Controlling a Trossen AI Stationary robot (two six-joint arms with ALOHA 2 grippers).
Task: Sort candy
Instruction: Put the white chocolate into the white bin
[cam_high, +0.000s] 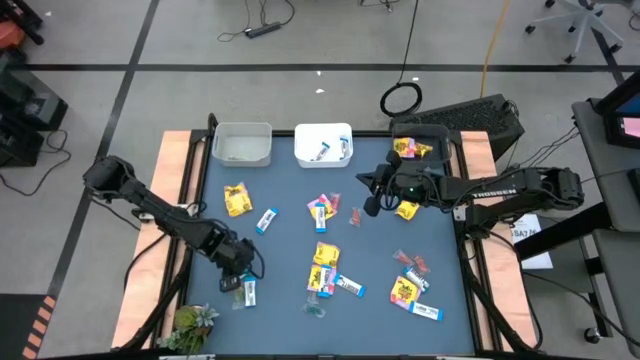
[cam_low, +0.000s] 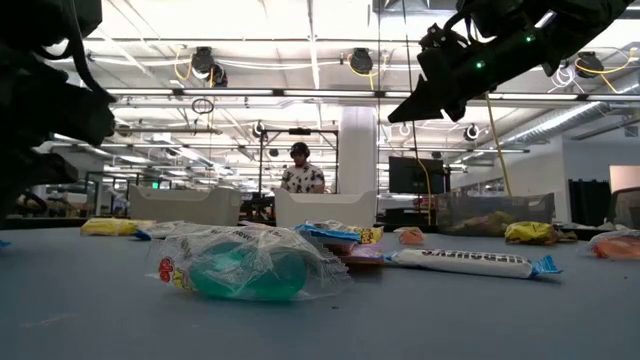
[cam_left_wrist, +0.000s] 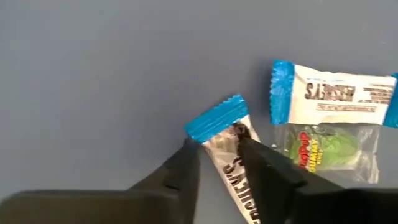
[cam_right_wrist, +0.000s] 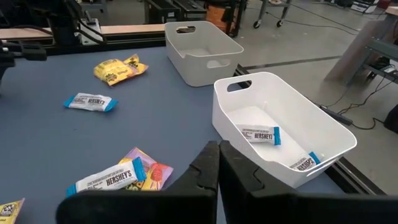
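Observation:
Candy lies scattered over the blue table (cam_high: 290, 250): yellow packets (cam_high: 236, 199), blue-and-white bars (cam_high: 349, 286) and small red pieces (cam_high: 414, 264). My left gripper (cam_left_wrist: 217, 143) is down at the table's near left (cam_high: 243, 268), closing on one blue-and-white bar (cam_left_wrist: 225, 163). Just nearer than it lie a second bar (cam_left_wrist: 329, 93) and a clear-greenish candy (cam_left_wrist: 323, 146). My right gripper (cam_right_wrist: 217, 165) hovers shut and empty above the table's far right (cam_high: 370, 198), near the white bin (cam_right_wrist: 280, 124). My left gripper is closing its two fingers around the bar, on its two long edges just behind the blue crimped end (cam_left_wrist: 217, 118). The fingers come steeply from above and lie across the bar. The bar lies flat on the table.
Three bins stand along the far edge: a clear one (cam_high: 242, 143), the white one (cam_high: 323, 143) holding bars, and a dark one (cam_high: 420, 145) holding yellow packets. A green leafy thing (cam_high: 190, 325) sits at the near left corner. A person stands far behind the table (cam_low: 300, 172).

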